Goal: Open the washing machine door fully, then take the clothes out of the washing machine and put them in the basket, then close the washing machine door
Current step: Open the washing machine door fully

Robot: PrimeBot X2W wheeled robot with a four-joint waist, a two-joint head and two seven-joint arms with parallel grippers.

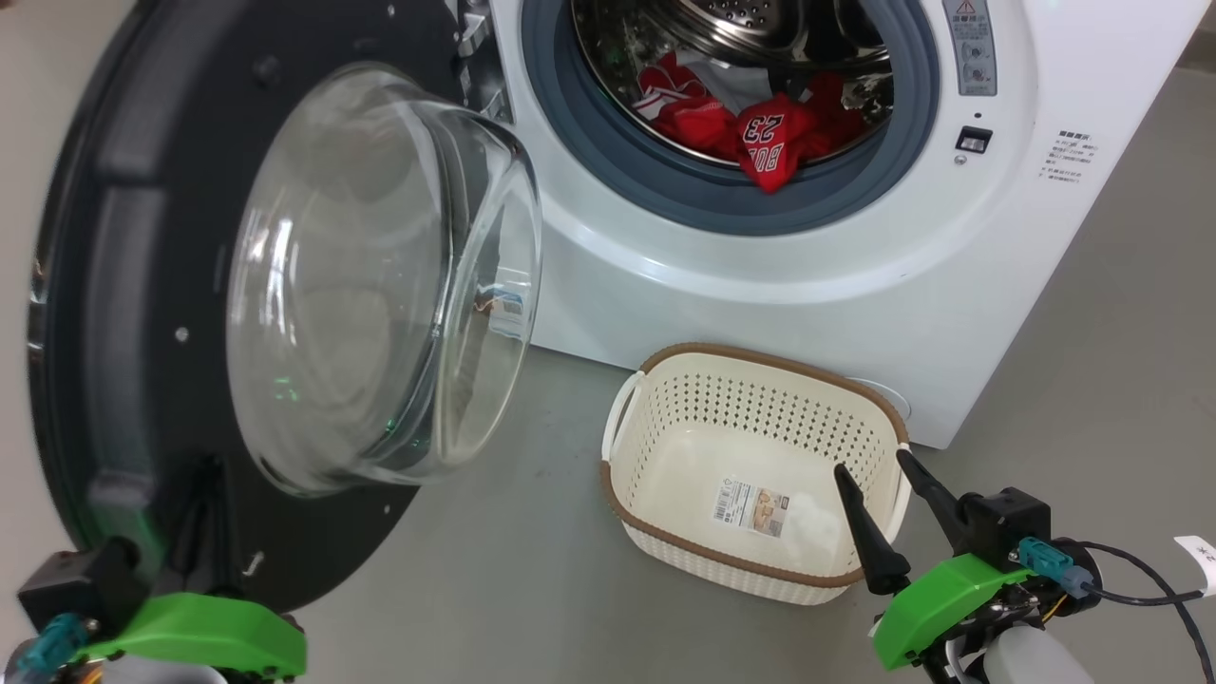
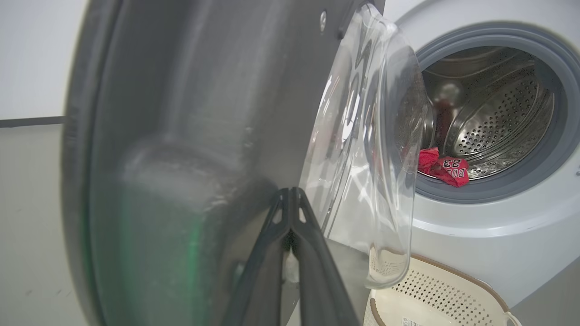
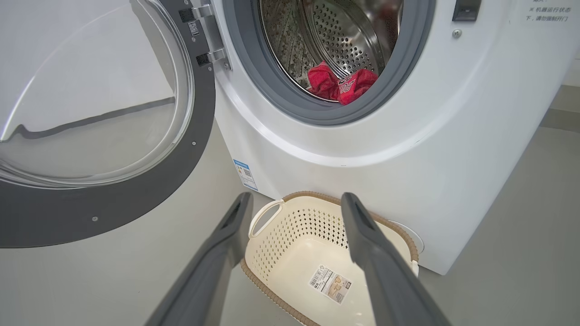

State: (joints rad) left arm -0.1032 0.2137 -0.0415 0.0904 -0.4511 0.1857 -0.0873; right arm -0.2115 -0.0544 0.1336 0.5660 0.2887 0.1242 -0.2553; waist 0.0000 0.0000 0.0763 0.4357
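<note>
The washing machine (image 1: 760, 285) stands with its drum exposed. The washing machine door (image 1: 114, 285) is swung far out to the left, its glass bowl (image 1: 380, 285) bulging toward me. Red clothes (image 1: 769, 142), one marked 23, lie at the drum's front lip; they also show in both wrist views (image 2: 446, 167) (image 3: 342, 83). The cream basket (image 1: 750, 408) sits on the floor before the machine, holding nothing but its paper label. My left gripper (image 2: 290, 192) is shut, its tips against the door's dark inner face (image 2: 181, 136). My right gripper (image 1: 871, 464) hangs open over the basket's (image 3: 294, 226) right end.
Grey floor (image 1: 513, 589) runs between the door and the basket. The door hinge (image 3: 206, 56) is at the machine's left. The door latch slot (image 1: 974, 140) sits right of the grey gasket (image 1: 665, 190). A black cable (image 1: 1159, 589) trails from my right wrist.
</note>
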